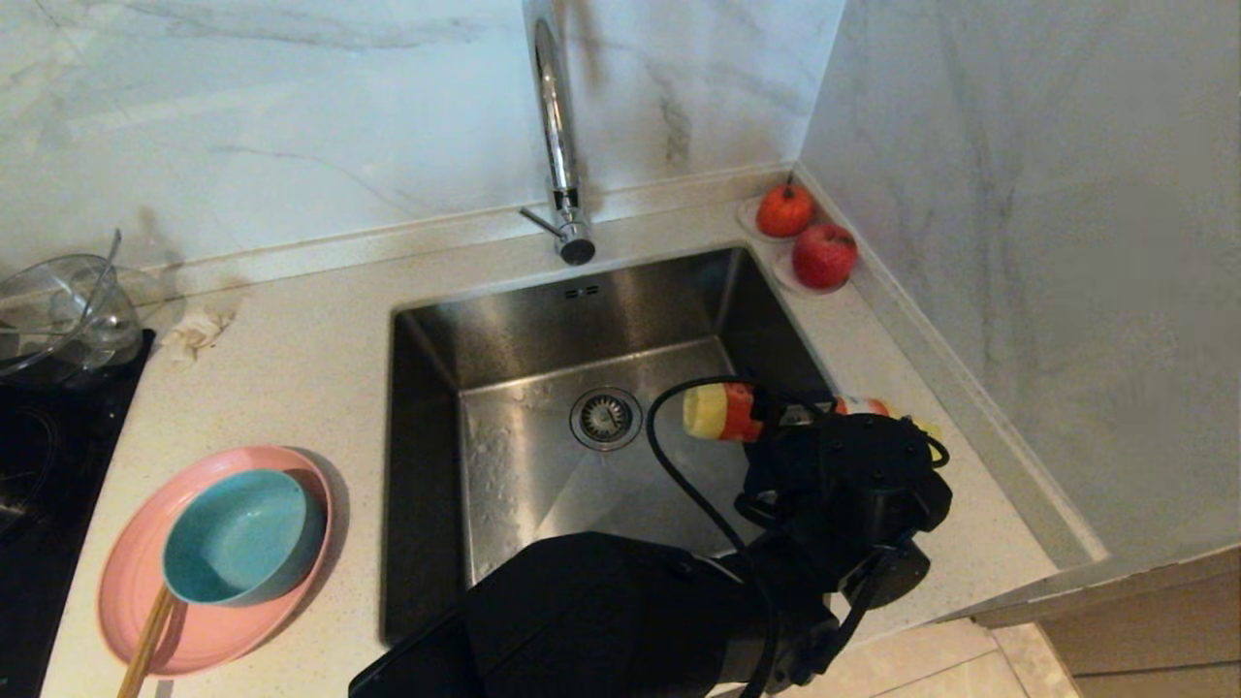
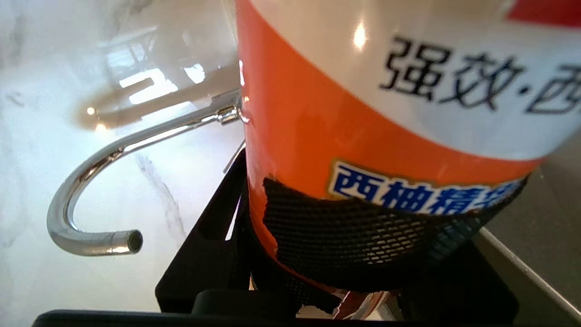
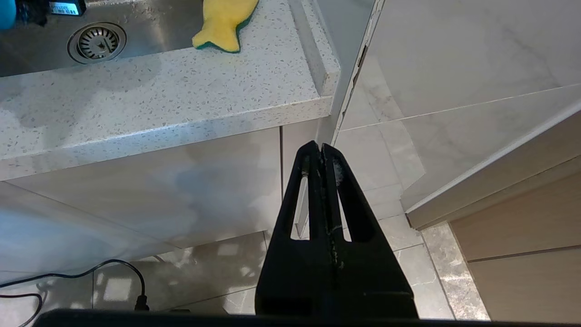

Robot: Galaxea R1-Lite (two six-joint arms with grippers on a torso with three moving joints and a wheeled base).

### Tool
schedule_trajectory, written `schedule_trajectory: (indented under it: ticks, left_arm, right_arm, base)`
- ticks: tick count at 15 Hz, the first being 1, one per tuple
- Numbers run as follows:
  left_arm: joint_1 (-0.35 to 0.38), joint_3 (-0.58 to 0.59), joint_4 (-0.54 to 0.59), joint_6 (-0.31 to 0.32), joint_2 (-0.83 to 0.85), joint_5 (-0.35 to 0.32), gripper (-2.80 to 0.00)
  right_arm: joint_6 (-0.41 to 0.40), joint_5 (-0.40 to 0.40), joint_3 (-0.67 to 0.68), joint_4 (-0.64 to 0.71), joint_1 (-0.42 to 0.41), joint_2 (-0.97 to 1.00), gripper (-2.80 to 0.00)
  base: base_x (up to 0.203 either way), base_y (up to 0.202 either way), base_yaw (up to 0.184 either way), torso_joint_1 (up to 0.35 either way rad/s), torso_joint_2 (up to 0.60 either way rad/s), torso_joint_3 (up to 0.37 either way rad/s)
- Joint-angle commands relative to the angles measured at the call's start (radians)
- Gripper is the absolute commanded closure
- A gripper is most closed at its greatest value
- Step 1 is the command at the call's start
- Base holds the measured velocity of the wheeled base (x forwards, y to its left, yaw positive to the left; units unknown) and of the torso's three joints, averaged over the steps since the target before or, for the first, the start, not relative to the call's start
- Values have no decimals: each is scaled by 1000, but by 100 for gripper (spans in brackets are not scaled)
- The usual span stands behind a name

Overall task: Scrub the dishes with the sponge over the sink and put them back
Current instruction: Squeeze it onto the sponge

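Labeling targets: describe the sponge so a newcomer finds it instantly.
Start at the steel sink and go to the speckled counter along its right rim. The sponge lies there at the basin's edge: yellow foam with a pinched waist and green underside, unlike the orange bottle nearby.

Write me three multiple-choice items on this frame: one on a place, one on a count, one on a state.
1. Where is the teal bowl?
A. In the sink
B. On the pink plate
C. Beside the tap

2. How many red fruits sit in the counter's corner?
A. One
B. Two
C. Four

3. What is the left hand doing?
A. Gripping a detergent bottle
B. Hanging empty
C. Holding the sponge

Key: 1 B, the bowl rests on the plate; 2 B, two show in the head view; 3 A, its fingers clamp the orange bottle.
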Motion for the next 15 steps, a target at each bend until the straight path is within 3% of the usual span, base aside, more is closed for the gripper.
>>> schedule_trajectory:
  ticks: [1, 15]
  left_arm:
    - [0, 0, -5, 14, 9, 4, 0]
    - [0, 0, -45, 15, -46, 8, 0]
  right_arm:
    - [0, 0, 0, 0, 0, -1, 0]
    - [0, 0, 1, 0, 0, -1, 0]
  base:
    - [0, 0, 0, 0, 0, 0]
    - [0, 0, 0, 0, 0, 0]
